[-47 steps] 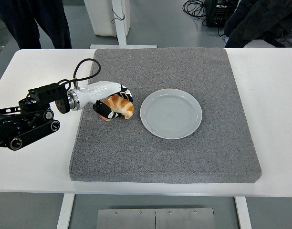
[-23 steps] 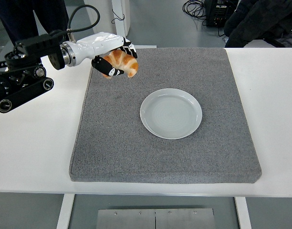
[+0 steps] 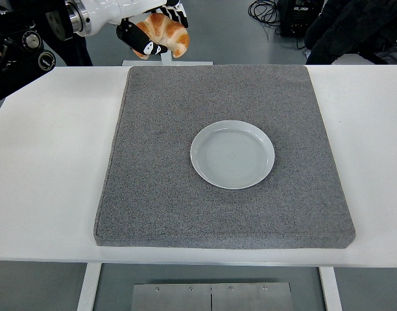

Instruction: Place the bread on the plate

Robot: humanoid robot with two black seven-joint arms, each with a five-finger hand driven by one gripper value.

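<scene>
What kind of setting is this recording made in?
Probably a robotics lab or test workspace: a white table with a square grey felt mat, a black equipment box and loose cables on the grey floor, and the left hand gripping a golden croissant.

The grey mat (image 3: 185,201) is occupied only by the plate (image 3: 232,154), set near its middle; bare mat is left on every side of the plate. The white counter (image 3: 49,181) is uncovered to the left and right of the mat. The left hand (image 3: 150,29), closed around the bread (image 3: 166,35), is held high at the far left corner, well apart from the plate.
</scene>
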